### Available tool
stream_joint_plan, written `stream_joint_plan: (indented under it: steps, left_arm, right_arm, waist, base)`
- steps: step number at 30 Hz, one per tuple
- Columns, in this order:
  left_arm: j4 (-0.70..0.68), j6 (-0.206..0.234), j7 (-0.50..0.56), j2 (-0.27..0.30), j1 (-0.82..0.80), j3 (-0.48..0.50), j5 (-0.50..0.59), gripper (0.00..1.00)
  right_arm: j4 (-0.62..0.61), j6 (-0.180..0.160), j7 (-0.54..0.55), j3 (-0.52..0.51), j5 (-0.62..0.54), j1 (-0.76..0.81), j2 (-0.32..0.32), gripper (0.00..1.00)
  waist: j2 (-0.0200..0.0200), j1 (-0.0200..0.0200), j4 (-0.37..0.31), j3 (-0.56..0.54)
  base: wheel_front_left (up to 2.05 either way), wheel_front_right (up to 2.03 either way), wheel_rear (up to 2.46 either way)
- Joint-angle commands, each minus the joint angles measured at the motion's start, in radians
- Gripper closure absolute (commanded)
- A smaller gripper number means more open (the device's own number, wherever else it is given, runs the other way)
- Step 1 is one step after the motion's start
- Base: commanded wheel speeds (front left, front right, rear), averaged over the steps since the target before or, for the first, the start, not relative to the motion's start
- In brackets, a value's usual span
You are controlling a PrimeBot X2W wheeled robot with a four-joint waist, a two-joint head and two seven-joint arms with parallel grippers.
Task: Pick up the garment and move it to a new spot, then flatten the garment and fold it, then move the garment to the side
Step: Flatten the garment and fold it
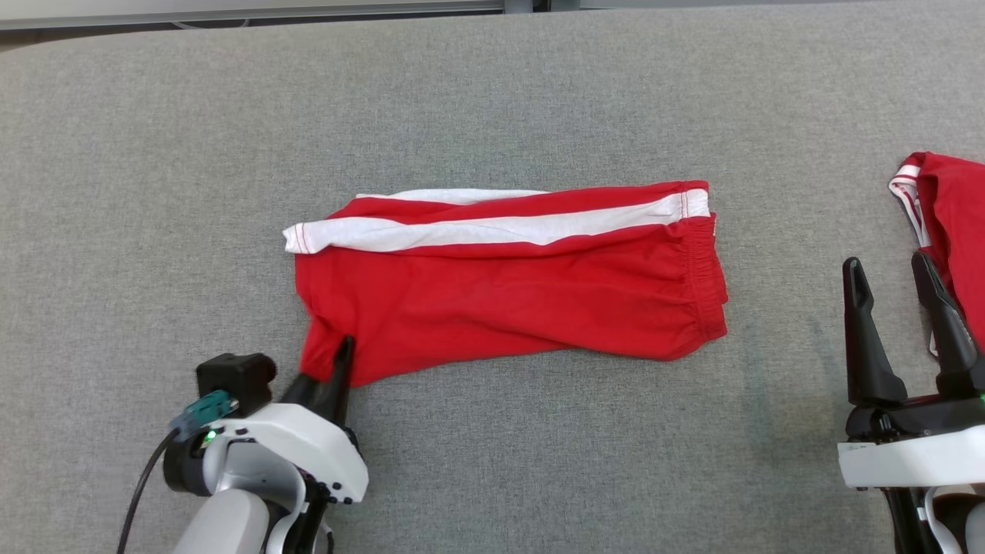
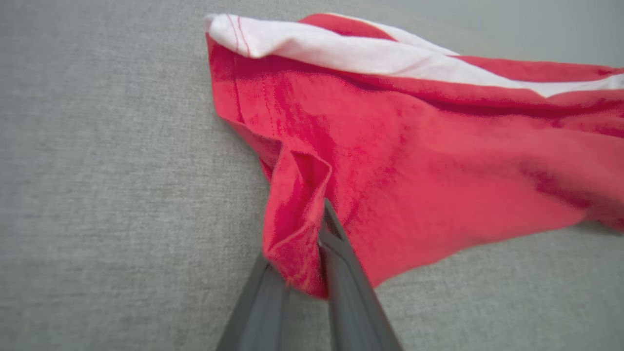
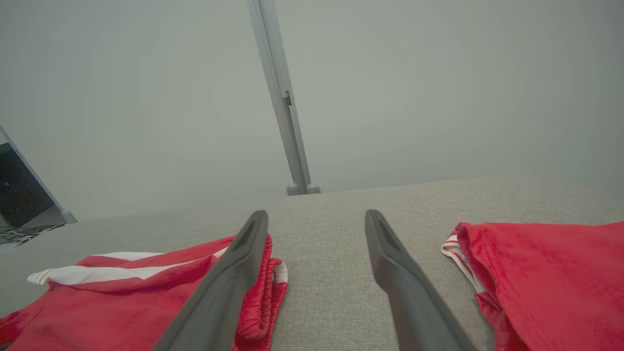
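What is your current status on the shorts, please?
Left gripper shut on corner of red shorts. Right gripper open, empty. Second red garment at far right, apart from shorts.

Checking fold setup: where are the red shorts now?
Head view: the red shorts lie at centre, left claw pinching their near-left corner; second red garment sits far right.

The table is open along its far side, its left side and the near strip before the shorts, which take the middle. Between them and a 2nd garment at the right edge runs 1 free lane; the right gripper stands at its near end, just beside that garment. The left gripper occupies the shorts' near left corner. A post rises behind the far edge.
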Motion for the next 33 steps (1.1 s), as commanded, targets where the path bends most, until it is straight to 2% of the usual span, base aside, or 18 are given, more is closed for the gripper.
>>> stream_joint_plan:
  steps: [1,5,9,12,19,33]
  left_arm:
    - [-0.036,0.017,-0.021,0.014,0.019,0.01,0.009,0.0]
    - [-0.088,0.043,-0.101,0.01,0.042,0.039,0.022,0.0]
    - [-0.168,0.065,-0.274,0.02,0.056,0.077,0.076,0.0]
    - [-0.217,0.075,-0.318,0.028,0.054,0.093,0.118,0.0]
    - [-0.292,0.103,-0.328,0.057,0.096,0.108,0.19,0.0]
    - [-0.331,0.131,-0.274,0.068,0.137,0.092,0.194,0.0]
  right_arm:
    - [-0.008,0.0,0.008,-0.008,-0.019,0.005,-0.015,0.0]
    - [-0.018,0.0,0.021,-0.01,-0.03,0.006,-0.016,0.0]
    - [-0.028,0.0,0.035,-0.011,-0.049,0.007,-0.024,0.0]
    - [-0.031,0.0,0.044,-0.01,-0.055,0.016,-0.029,0.0]
    - [-0.036,0.0,0.064,-0.014,-0.06,0.05,-0.021,0.0]
    - [-0.04,0.0,0.08,-0.02,-0.064,0.058,-0.023,0.0]
  waist:
    - [-0.0001,0.0,0.002,-0.007]
    - [-0.0001,0.0,0.002,-0.017]
    - [-0.0001,0.0,0.002,-0.046]
    - [-0.0001,0.0,-0.001,-0.066]
    - [-0.0001,0.0,0.0,-0.114]
    - [-0.0001,0.0,0.008,-0.114]
  base:
    - [0.0,0.0,0.0]
    - [0.0,0.0,0.0]
    - [0.0,0.0,0.0]
    - [0.0,0.0,0.0]
    - [0.0,0.0,0.0]
    - [0.0,0.0,0.0]
